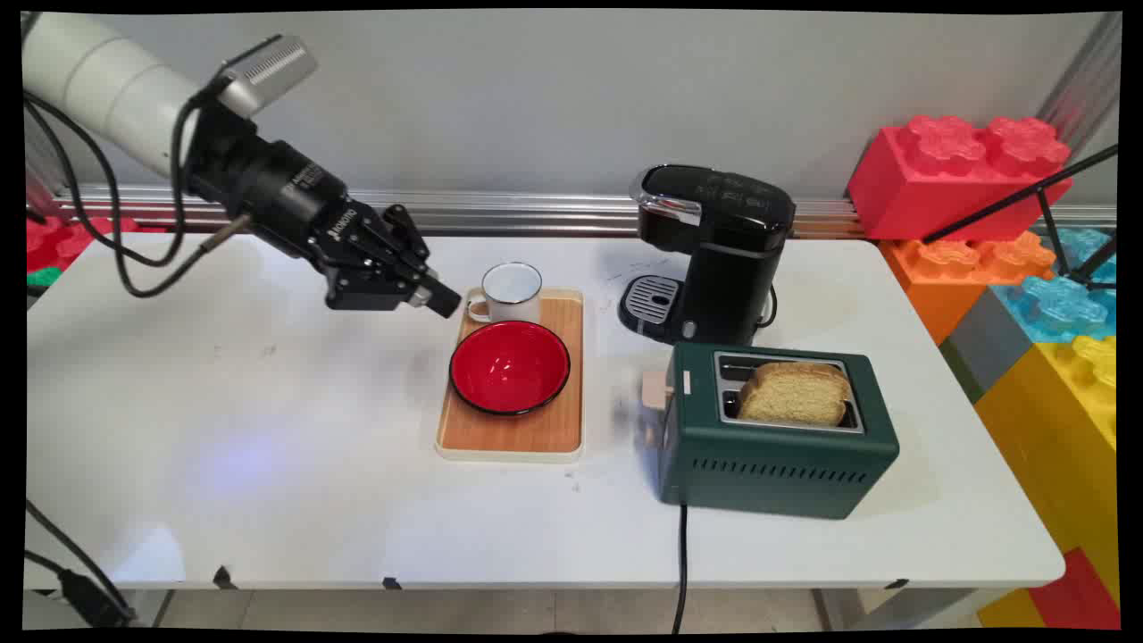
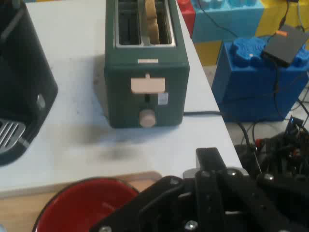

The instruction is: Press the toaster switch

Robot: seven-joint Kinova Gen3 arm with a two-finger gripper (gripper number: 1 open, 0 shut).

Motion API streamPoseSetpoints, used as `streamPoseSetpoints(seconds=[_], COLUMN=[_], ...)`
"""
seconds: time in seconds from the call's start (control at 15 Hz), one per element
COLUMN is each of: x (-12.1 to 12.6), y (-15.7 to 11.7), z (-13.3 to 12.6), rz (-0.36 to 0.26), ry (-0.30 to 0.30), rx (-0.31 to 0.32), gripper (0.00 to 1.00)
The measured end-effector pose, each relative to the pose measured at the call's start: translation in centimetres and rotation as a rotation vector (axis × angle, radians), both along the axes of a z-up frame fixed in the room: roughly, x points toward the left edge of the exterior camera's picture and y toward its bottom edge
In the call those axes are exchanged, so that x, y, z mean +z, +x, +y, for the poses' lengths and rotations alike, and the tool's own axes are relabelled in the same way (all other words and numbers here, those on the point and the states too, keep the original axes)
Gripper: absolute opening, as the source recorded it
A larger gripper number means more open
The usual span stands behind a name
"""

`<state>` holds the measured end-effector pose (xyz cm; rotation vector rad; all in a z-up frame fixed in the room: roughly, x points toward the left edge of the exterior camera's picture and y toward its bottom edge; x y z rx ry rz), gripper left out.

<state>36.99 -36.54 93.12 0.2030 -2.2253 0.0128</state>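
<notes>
gripper: fingers pressed together, nothing held, just beside the mug
surface: white table, wooden tray
room: toy bricks stacked

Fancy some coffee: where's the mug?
In the main view the mug stands at the wooden tray's far end, behind the red bowl, just right of the claw.

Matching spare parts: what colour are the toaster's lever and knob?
Pale pinkish beige, on the dark green toaster: lever, round knob. Hand view shows it best.
</notes>
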Motion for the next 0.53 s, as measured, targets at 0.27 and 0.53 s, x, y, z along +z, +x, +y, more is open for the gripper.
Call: streamPoseSetpoints(seconds=[0.27,0.53], x=[-1.5,-3.7], y=[-2.4,-6.0], z=[-0.6,-1.2], rz=[0.031,0.067], ry=[0.0,-0.008], rx=[0.004,0.01], gripper=[0.0,0.0])
